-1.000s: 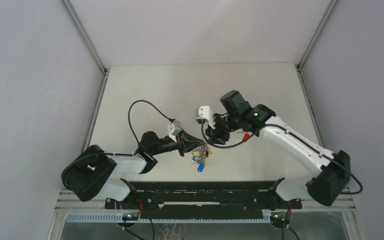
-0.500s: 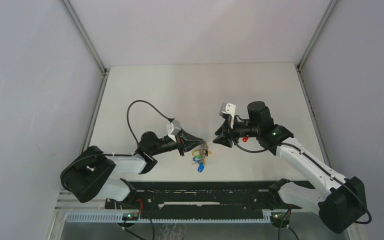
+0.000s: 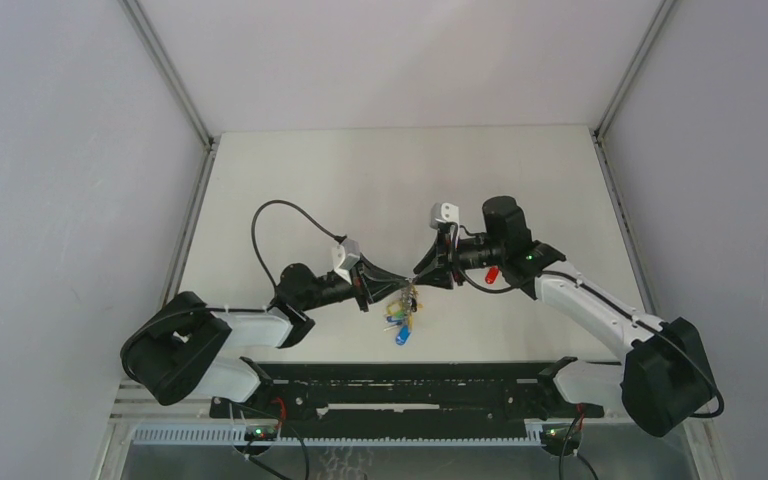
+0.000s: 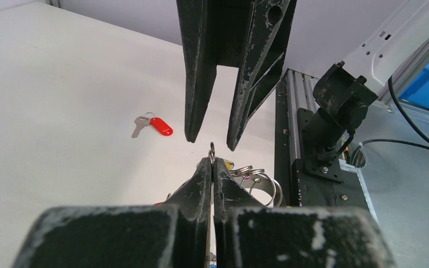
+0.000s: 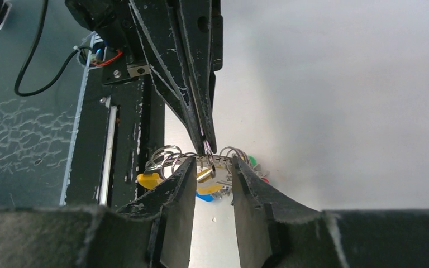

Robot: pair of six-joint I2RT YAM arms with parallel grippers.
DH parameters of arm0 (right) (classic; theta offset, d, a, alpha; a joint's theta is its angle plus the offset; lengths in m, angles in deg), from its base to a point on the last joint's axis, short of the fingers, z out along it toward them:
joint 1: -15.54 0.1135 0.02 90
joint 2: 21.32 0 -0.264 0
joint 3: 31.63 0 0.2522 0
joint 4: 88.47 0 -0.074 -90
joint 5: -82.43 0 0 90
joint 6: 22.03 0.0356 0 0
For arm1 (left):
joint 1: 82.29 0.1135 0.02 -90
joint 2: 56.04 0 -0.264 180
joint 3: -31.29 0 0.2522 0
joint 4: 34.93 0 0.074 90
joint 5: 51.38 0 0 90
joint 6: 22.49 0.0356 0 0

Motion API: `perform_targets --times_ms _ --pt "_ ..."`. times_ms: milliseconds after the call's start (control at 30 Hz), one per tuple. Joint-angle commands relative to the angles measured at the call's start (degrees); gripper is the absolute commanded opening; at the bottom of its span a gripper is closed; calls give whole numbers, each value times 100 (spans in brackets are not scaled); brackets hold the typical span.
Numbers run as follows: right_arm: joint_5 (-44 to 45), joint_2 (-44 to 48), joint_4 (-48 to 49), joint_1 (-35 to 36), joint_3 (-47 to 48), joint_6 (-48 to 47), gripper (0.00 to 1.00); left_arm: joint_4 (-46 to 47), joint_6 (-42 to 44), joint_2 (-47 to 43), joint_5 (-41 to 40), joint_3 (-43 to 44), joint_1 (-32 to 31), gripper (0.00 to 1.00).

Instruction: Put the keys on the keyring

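My left gripper (image 3: 401,289) (image 4: 211,163) is shut on the grey metal keyring (image 4: 211,149) and holds it above the table. Its bunch of yellow, blue, green and red-headed keys (image 3: 401,312) hangs below it. My right gripper (image 3: 423,280) (image 5: 213,165) is open. Its fingertips (image 4: 192,131) stand either side of the ring's pinched edge (image 5: 208,149), not gripping it. A red-headed key (image 3: 492,273) (image 4: 161,126) lies loose on the table beside my right arm. I cannot tell a loose yellow key apart from the bunch (image 5: 148,180).
The black mounting rail (image 3: 400,385) (image 4: 290,139) (image 5: 139,111) runs along the table's near edge, close below the hanging keys. White walls enclose the table on three sides. A black cable (image 3: 270,225) loops off my left arm.
My right gripper drew back to the right, turned at the wrist, then came back in around the ring's edge. My left gripper has held still with the keyring.
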Motion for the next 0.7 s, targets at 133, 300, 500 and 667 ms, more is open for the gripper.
perform_targets --times_ms 133,300,500,667 --pt "-651 -179 225 -60 36 -187 24 488 -91 -153 57 -33 0 0" --pt "-781 -186 32 -140 68 -328 19 485 -98 -167 71 -36 13 0" --pt "-908 -247 -282 -158 186 -531 13 489 -117 -194 93 -22 17 0" --pt "-949 -323 -271 -158 222 -544 11 489 -133 -206 109 -17 17 0"
